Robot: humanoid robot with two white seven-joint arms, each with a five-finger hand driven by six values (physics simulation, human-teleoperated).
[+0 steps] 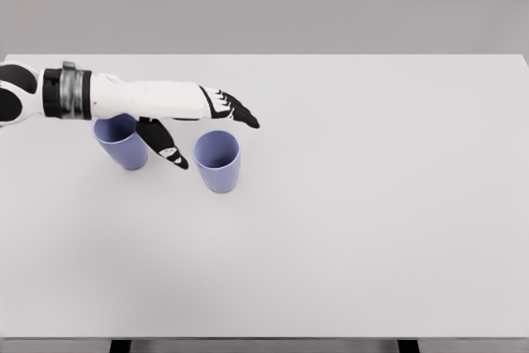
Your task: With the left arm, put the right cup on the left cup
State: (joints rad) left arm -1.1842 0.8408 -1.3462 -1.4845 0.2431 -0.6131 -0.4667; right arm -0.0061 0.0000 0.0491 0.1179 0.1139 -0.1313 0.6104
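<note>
Two lavender-blue cups stand upright on the white table (pixel 347 229). The right cup (pixel 218 161) is near the middle left, its mouth open upward. The left cup (pixel 121 142) stands a short way to its left, partly hidden behind my forearm. My left hand (pixel 211 134) reaches in from the left edge, open, with its fingers (pixel 235 109) stretched out flat above and just behind the right cup and the thumb (pixel 165 148) pointing down between the two cups. It holds nothing. The right arm does not show.
The table's far edge runs along the top at about a quarter of the picture's height, and its front edge along the bottom. Grey wall lies behind.
</note>
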